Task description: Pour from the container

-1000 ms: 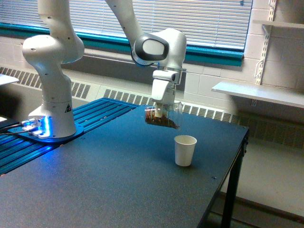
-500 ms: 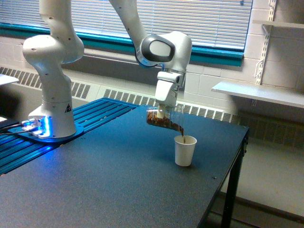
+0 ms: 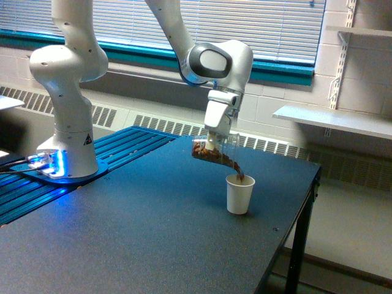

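Pour in progress near the desk's [image 3: 153, 239] far right edge.
Gripper [image 3: 214, 142] fingers clamped on tilted clear cup [image 3: 214, 151]; brown granules streaming into white paper cup [image 3: 239, 194].

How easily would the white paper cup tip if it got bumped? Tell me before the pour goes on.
The white paper cup is probably light and easy to tip: it stands tall and narrow on the dark table, with nothing bracing it. The brown grains falling in from the clear cup likely steady it somewhat. A nudge near its rim would probably topple it.
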`<action>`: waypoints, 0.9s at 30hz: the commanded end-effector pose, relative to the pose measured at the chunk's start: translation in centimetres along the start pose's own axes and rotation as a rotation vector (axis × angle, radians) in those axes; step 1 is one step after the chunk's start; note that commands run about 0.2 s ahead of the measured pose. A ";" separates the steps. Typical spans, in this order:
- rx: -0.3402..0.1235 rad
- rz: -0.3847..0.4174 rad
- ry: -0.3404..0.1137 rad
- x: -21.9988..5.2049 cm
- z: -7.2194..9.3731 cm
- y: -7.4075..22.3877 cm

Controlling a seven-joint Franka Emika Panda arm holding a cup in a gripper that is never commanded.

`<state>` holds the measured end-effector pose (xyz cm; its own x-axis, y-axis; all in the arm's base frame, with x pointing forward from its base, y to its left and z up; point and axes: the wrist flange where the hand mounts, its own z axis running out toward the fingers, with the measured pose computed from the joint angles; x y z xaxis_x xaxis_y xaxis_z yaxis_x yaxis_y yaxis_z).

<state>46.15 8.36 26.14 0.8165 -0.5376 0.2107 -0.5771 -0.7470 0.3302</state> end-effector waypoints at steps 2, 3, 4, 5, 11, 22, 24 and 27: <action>-0.019 0.002 0.010 -0.1 -0.4 -0.4; -0.022 0.003 0.012 -0.2 -0.5 -0.4; -0.024 0.003 0.011 -0.1 -0.5 -0.4; -0.026 0.005 0.010 -0.1 -0.5 -0.3; -0.053 0.005 0.008 -0.1 -0.7 -0.3; -0.086 0.014 0.011 0.1 -1.0 -0.7; -0.094 0.009 0.012 0.1 -1.1 -0.7; -0.110 0.003 0.009 0.3 -1.4 -0.9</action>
<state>46.54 8.79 26.78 0.8122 -0.5437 0.2117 -0.5786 -0.7043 0.4113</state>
